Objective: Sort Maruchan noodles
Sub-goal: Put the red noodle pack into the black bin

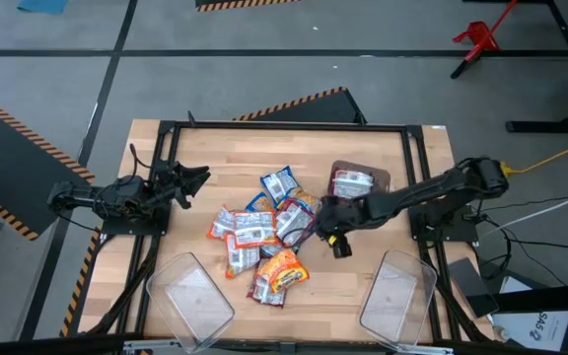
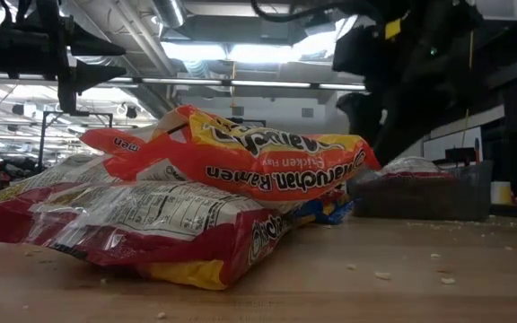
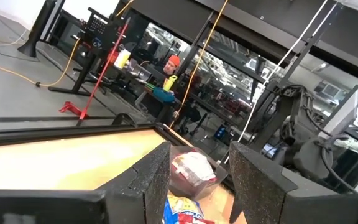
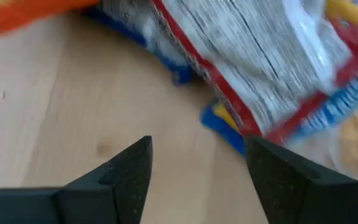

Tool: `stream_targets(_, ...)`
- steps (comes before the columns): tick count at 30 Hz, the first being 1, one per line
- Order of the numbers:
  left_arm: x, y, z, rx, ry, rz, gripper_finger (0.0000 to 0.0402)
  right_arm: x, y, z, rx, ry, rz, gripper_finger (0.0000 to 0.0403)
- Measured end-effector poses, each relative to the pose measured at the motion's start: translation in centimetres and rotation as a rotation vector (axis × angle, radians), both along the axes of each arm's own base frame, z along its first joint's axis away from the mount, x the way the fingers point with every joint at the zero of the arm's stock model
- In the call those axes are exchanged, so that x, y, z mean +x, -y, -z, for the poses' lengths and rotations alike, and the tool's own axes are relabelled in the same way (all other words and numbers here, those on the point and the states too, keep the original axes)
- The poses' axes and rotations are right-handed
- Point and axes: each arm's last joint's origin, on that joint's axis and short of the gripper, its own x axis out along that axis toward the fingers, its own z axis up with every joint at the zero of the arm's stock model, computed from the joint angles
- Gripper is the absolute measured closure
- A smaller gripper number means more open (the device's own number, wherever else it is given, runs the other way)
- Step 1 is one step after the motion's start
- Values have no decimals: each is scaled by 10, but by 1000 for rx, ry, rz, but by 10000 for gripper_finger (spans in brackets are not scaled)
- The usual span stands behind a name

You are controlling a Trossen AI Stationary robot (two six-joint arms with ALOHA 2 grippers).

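Note:
Several Maruchan noodle packets [image 1: 264,235] lie in a loose overlapping pile at the table's middle. In the low view an orange packet [image 2: 240,157] rests on top of a red-edged one [image 2: 133,224]. One more packet [image 1: 351,183] lies in a small brown box [image 1: 375,177] toward the far right. My right gripper [image 1: 325,225] is open, low over bare wood at the pile's right edge. In its wrist view the gripper [image 4: 197,168] has a red-edged packet [image 4: 260,68] just ahead of it. My left gripper [image 1: 201,178] is open and waits left of the pile, raised.
Two clear plastic bins stand at the near edge, one near left [image 1: 190,296] and one near right [image 1: 397,294]. A black frame rail [image 1: 284,126] runs around the table. Bare wood lies between the pile and the bins. Crumbs dot the tabletop [image 2: 384,274].

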Motion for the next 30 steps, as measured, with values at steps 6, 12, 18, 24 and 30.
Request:
stream_targets(6, 0, 0, 1, 0, -9, 0, 243, 10, 2, 10, -53, 38, 79, 111)
stream_targets(12, 0, 0, 1, 0, -12, 0, 243, 10, 5, 9, -131, 52, 142, 103)
stream_targets(18, 0, 0, 1, -1, -12, 0, 243, 16, 3, 24, -144, 32, 137, 103)
stream_targets(24, 0, 0, 1, -2, -13, 0, 243, 20, 5, 41, -243, 10, 174, 103)
stream_targets(30, 0, 0, 1, -2, -14, -3, 243, 24, 5, 40, -250, 51, 186, 129)
